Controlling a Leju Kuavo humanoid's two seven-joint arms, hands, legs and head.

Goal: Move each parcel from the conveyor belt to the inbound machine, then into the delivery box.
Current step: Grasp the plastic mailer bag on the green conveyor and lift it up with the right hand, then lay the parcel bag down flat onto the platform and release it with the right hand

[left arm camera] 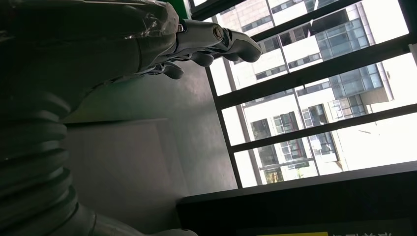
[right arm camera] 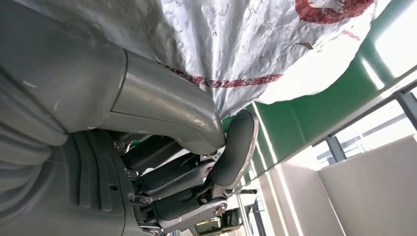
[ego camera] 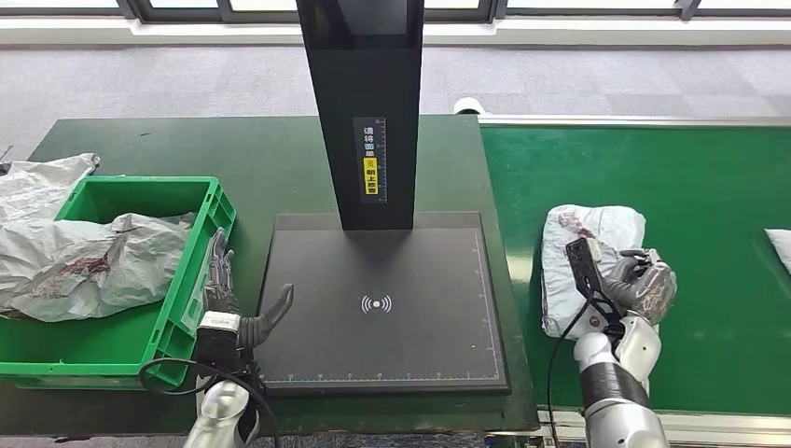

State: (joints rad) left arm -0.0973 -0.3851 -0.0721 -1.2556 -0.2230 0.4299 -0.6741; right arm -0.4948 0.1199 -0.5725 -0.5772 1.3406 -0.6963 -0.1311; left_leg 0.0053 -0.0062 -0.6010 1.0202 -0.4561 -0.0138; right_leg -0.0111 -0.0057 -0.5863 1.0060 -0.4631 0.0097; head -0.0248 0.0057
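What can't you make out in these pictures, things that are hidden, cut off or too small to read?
- Right hand on the white parcel: head view leaves it unclear whether it grips; right wrist view, too close.
- Second parcel on the conveyor belt: cut by the head view's right edge.
- Inbound machine label: print too small.
- Green box: floor hidden under crumpled bags.

The parcel (ego camera: 591, 245) on the conveyor belt (ego camera: 718, 187) is crinkly, shiny plastic wrap, white with red marks. The belt is smooth, shiny green. The delivery box (ego camera: 191, 280) is hard green plastic and holds crumpled grey bags (ego camera: 93, 261). The inbound machine (ego camera: 410, 327) has a flat, matt black plate. The right hand (ego camera: 639, 285) looks like smooth grey metal.
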